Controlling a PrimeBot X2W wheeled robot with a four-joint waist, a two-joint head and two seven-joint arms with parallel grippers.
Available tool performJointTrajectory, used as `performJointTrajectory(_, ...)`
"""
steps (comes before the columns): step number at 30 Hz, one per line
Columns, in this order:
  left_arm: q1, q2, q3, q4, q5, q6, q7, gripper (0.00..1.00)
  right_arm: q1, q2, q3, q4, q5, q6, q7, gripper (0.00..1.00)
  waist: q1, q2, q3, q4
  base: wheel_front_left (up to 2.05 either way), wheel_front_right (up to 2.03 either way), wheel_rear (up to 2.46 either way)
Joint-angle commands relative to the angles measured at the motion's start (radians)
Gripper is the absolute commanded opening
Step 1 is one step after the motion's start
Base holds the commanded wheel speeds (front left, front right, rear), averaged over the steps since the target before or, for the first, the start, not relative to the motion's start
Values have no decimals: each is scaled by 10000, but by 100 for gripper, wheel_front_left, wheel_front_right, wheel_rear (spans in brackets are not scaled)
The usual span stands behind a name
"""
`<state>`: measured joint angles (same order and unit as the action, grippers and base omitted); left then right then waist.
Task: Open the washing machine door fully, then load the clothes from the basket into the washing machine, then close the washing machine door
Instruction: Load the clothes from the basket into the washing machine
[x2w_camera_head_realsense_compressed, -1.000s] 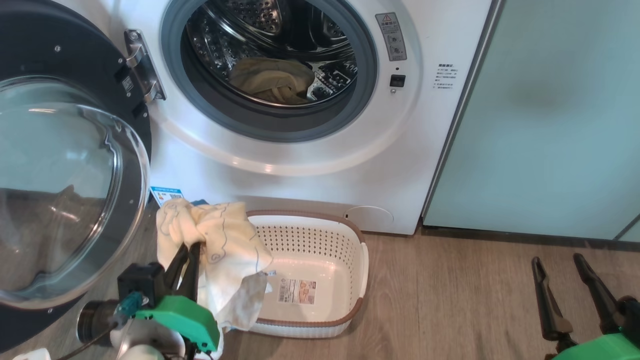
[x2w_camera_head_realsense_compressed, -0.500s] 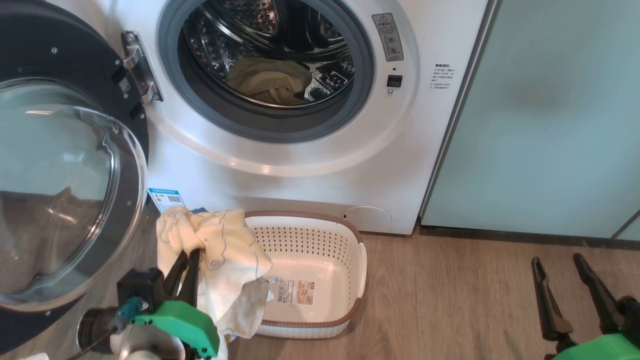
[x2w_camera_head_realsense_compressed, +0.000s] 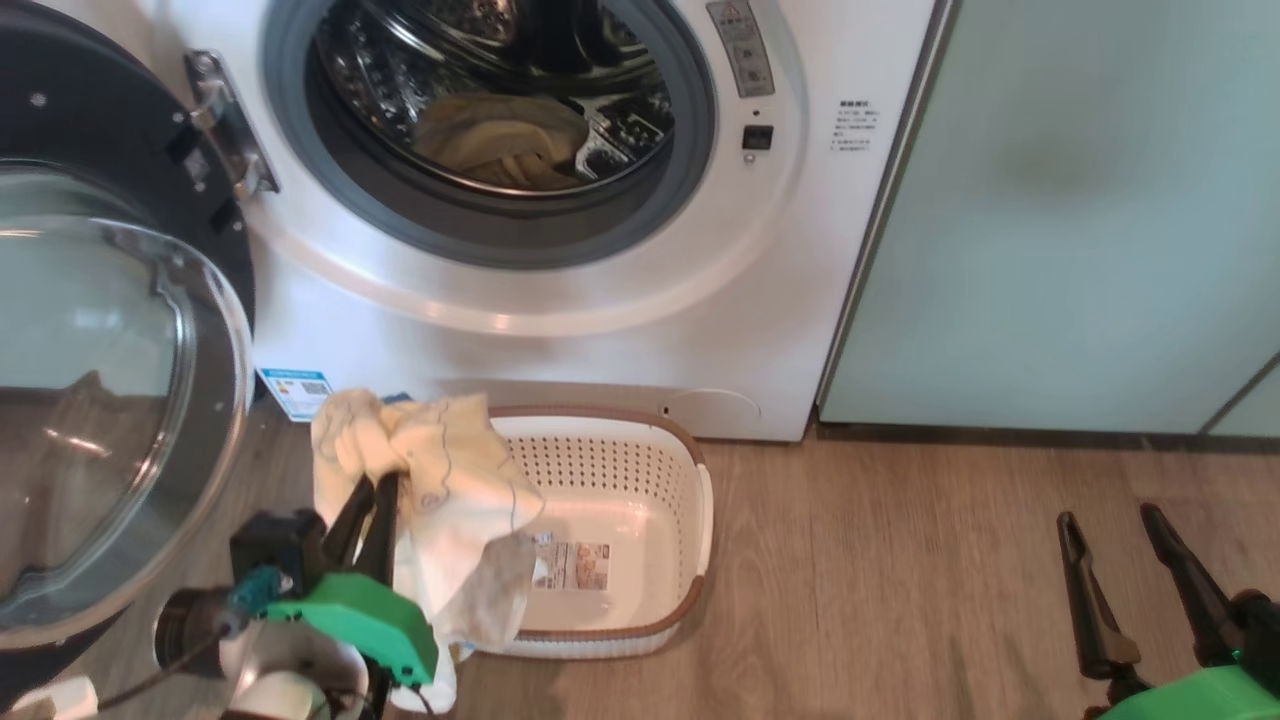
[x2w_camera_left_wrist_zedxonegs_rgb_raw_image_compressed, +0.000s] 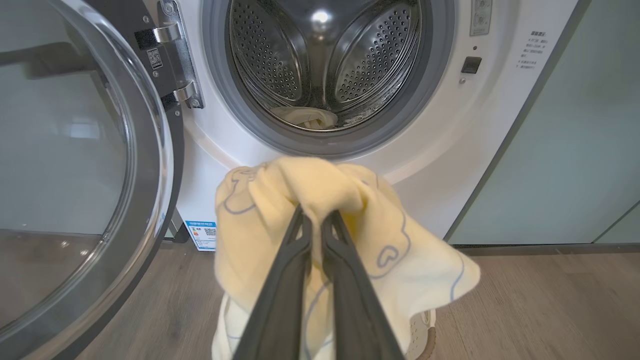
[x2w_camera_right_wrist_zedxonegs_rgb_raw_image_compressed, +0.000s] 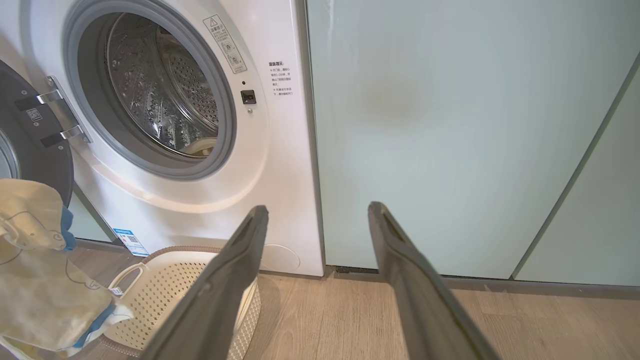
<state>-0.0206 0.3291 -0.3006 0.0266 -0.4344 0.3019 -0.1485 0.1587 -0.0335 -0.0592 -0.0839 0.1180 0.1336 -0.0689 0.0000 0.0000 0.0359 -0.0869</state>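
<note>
Head camera swung, shifting washer (x2w_camera_head_realsense_compressed: 600, 340) and basket (x2w_camera_head_realsense_compressed: 703, 520) leftward; left pincer (x2w_camera_head_realsense_compressed: 372, 495) stays clenched on yellow garment (x2w_camera_head_realsense_compressed: 455, 480), drum (x2w_camera_head_realsense_compressed: 370, 70) ahead above it, where the dangling hem could snag the seal (x2w_camera_head_realsense_compressed: 695, 130); right pincer (x2w_camera_head_realsense_compressed: 1109, 518) gapes empty.

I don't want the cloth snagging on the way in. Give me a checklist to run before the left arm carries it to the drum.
1. Washing machine door swung wide, clear of the drum: ok.
2. Left pincer shut on the pale yellow garment: ok.
3. Garment's hanging end free of the basket: cannot tell.
4. Room in the drum above the loaded garment: ok.
5. Right pincer open, low at the side, off the path: ok.
</note>
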Motion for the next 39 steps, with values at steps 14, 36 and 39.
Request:
performJointTrajectory(14,-2771,325,511,721,-163,-444,-89,0,-1082,-169,237,-191,434,-29,-609,100,0,0,1873,-650,0,0,0)
performJointTrajectory(36,-7511,1758,1014,2367,-96,-1140,1239,0,-2929,-168,785,1114,1489,-29,-1842,100,0,0,5103,-1980,0,0,0)
performJointTrajectory(39,-8243,2048,1016,2579,-83,-1267,1727,0,-3165,-168,908,1326,1682,-29,-1900,100,0,0,5430,-2159,0,0,0)
